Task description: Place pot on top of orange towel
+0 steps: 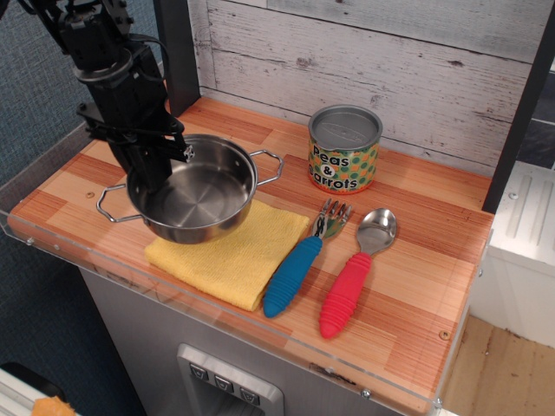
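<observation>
The shiny steel pot with two wire loop handles hangs tilted in the air over the left part of the yellow-orange towel. My black gripper is shut on the pot's left rim, one finger inside the bowl. The towel lies flat near the counter's front edge; the pot hides its far left corner. The pot looks lifted clear of the towel, though its underside is hidden.
A "Peas & Carrots" can stands behind the towel to the right. A blue-handled fork and a red-handled spoon lie right of the towel. A clear raised lip edges the wooden counter.
</observation>
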